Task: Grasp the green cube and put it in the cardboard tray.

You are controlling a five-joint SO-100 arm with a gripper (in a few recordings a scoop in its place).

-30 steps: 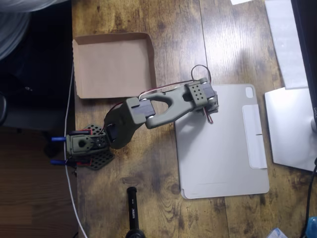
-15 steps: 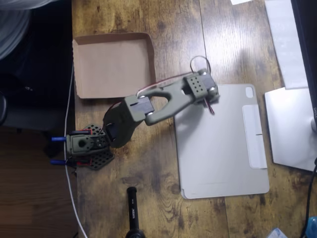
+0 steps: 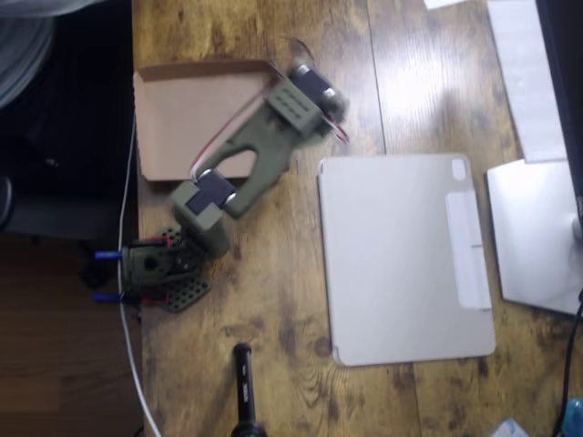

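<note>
Overhead view shows the olive-green arm (image 3: 260,146) swung well away from where it stood a second ago: then its head hung over the upper left corner of the grey tablet cover (image 3: 405,255), and now it reaches up and left, so that its head sits at the right wall of the cardboard tray (image 3: 182,118), near the tray's upper right corner. The picture is blurred around the head, which suggests a fast sweep. The gripper (image 3: 314,91) lies under the arm's own head from this angle, so I cannot tell how far its jaws stand apart or whether they hold anything. The green cube is hidden from this camera; since none lies on the bare tablet cover, on the bench (image 3: 273,364) or on the visible tray floor, my judgement is that it is being carried under the head toward the tray, and that the transport step is nearly done, with release still to come. Counted: one arm, one cardboard tray, one tablet cover, one black cylindrical object (image 3: 244,382) at the bottom edge.
</note>
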